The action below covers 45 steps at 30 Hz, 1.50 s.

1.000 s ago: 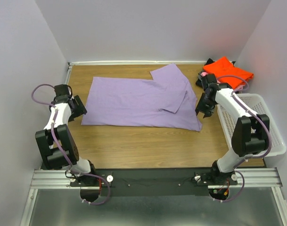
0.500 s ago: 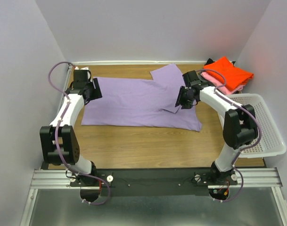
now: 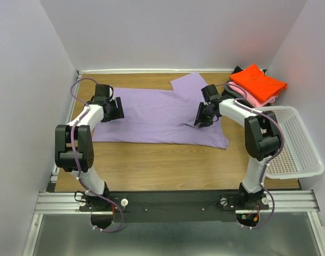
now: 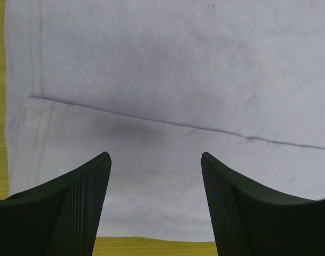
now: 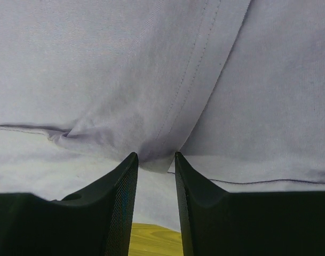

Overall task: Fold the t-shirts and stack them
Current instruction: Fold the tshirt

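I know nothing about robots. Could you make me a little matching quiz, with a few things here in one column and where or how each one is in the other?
Things:
1. lavender t-shirt
2. orange-red t-shirt
3. white mesh basket
4. left gripper

Places or states:
A. topmost at the far right corner
B. open, just above cloth
C. spread across the middle of the table
D. at the table's right edge

Pairs: 1-C, 2-A, 3-D, 4-B

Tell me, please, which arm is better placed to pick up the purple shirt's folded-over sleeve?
Right, probably: the right tool, barely open, brackets the sleeve tip, while the left tool hangs open over the shirt's hem.
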Motion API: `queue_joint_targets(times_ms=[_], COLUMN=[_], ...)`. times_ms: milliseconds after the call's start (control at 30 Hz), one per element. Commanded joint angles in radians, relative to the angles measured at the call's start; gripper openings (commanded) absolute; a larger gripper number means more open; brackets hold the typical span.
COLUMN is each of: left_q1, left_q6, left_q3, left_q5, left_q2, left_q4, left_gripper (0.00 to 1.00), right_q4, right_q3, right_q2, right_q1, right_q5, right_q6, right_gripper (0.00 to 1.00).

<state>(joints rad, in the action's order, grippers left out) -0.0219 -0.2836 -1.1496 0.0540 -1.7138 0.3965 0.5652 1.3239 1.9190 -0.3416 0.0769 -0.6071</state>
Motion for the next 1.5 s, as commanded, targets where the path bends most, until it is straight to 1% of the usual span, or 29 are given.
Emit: queue_joint_targets(times_ms=[0,100,167,200,267,300,433,600,967,1100,1200,1300,1333,1400,1433,1467], left_q1=[-0.006,-0.006,-0.006,-0.006,-0.006,-0.006,-0.006,-0.006,-0.006,-0.006,-0.006,-0.006,-0.006,-0.006,-0.006,-0.006], left_q6=[-0.005,-0.003,0.0,0.001,0.003,0.003,0.004,0.008,0.026,0.027,0.029,0.032,0.032,0.034,0.034,0.035], left_q3=[0.013,0.01,0.01,0.007,0.005,0.007,0.01,0.01,0.008,0.01,0.008,0.007,0.007,0.004,0.005,0.005], left_q5=[0.024,0.026,0.027,0.027,0.027,0.029,0.029,0.035,0.04,0.043,0.044,0.047,0.049,0.049,0.049,0.049], left_q2=[0.019,0.016,0.013,0.011,0.01,0.011,0.013,0.005,-0.021,-0.026,-0.03,-0.035,-0.04,-0.043,-0.043,-0.044], left_q4=[-0.033,-0.031,-0.031,-0.031,-0.031,-0.031,-0.03,-0.031,-0.025,-0.024,-0.022,-0.021,-0.022,-0.019,-0.019,-0.018], left_gripper=[0.76,0.76,0.76,0.76,0.76,0.76,0.76,0.76,0.76,0.76,0.76,0.75,0.75,0.75,0.75,0.75], right_q4=[-0.025,-0.025,-0.027,-0.027,-0.027,-0.025,-0.027,-0.025,-0.024,-0.018,-0.011,-0.005,-0.002,0.001,0.002,0.002], right_q3=[-0.006,-0.012,-0.012,-0.006,-0.003,0.004,0.044,0.11,0.296,0.385,0.422,0.465,0.474,0.504,0.515,0.526], right_q2=[-0.009,-0.002,0.008,0.012,0.014,0.014,0.012,0.061,0.208,0.251,0.288,0.322,0.331,0.347,0.359,0.362], right_q1=[-0.008,-0.007,-0.01,-0.011,-0.011,-0.014,-0.014,-0.014,-0.02,-0.027,-0.028,-0.028,-0.028,-0.03,-0.03,-0.03], right_q5=[0.006,0.009,0.015,0.026,0.026,0.027,0.035,0.061,0.084,0.095,0.101,0.106,0.106,0.113,0.124,0.13], right_q6=[-0.019,-0.02,-0.022,-0.025,-0.026,-0.026,-0.031,-0.045,-0.037,-0.037,-0.037,-0.036,-0.034,-0.033,-0.03,-0.028], right_gripper=[0.41,0.4,0.36,0.32,0.27,0.22,0.11,0.07,0.07,0.08,0.09,0.15,0.21,0.29,0.37,0.4])
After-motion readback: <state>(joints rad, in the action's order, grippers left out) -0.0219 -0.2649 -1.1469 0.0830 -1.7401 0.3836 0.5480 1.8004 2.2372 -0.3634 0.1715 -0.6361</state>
